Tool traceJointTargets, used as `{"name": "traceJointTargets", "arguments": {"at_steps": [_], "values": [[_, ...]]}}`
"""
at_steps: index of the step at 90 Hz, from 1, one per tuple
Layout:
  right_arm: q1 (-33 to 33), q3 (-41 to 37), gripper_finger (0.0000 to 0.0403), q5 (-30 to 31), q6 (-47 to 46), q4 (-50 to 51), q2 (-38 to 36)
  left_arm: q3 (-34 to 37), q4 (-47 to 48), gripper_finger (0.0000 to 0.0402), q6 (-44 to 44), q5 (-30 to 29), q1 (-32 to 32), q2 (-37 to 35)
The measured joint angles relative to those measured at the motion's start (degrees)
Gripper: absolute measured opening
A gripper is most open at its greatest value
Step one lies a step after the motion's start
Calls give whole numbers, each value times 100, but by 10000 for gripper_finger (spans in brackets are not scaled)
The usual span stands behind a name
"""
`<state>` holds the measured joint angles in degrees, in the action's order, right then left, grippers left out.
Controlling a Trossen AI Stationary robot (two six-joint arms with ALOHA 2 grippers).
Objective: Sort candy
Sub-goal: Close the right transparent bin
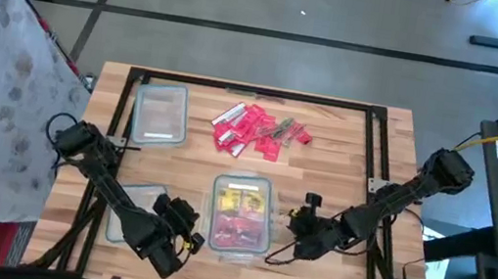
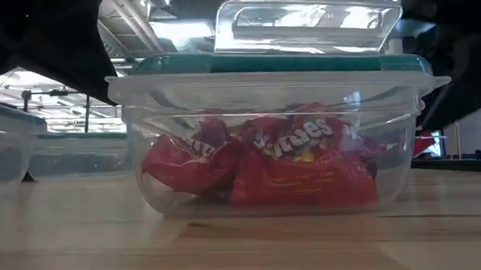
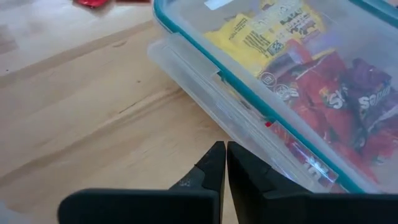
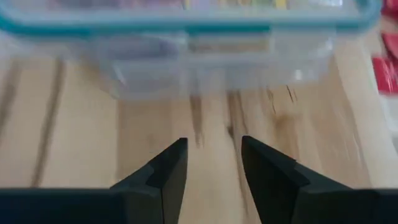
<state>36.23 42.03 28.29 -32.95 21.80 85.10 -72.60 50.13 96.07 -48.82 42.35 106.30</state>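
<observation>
Clear lidded tub (image 1: pixel 240 216) of candy (image 1: pixel 237 232), flanked by grippers.
Left gripper (image 3: pixel 225 163) clenched empty, right gripper (image 4: pixel 213 163) spread: a careless nudge could skid it.

Left gripper (image 3: pixel 225 163) has its fingers pinched together, hovering over bare wooden table (image 3: pixel 81 112) just beside the lidded clear container (image 3: pixel 205 81) with a teal-rimmed lid. Inside the container there's yellow candy (image 3: pixel 261 34) and red candy (image 3: pixel 323 93), plus maybe a purple pack, hard to tell through the lid.
</observation>
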Motion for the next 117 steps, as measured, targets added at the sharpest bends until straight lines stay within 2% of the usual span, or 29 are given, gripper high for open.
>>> {"name": "traceJointTargets", "arguments": {"at_steps": [9, 25, 42, 58, 94, 117], "values": [[-21, -192, 137, 339, 101, -518, 114, 0, 30, 0, 0, 2, 0, 0], [-111, -274, 137, 415, 450, -1331, 334, 2, 37, 0, -1, -9, 0, 0], [-97, -272, 137, 409, 627, -1610, 335, 2, 43, 0, -23, -9, 1, 1], [-96, -272, 137, 74, 625, -1676, 328, 2, 59, 0, -44, -11, 55, 2], [-94, -88, 137, -123, 661, -1860, 328, 2, 194, 0, 20, 21, 94, 4], [-94, 67, 137, -740, 754, -1860, 326, 2, 184, 0, 16, 210, 122, 4]]}}
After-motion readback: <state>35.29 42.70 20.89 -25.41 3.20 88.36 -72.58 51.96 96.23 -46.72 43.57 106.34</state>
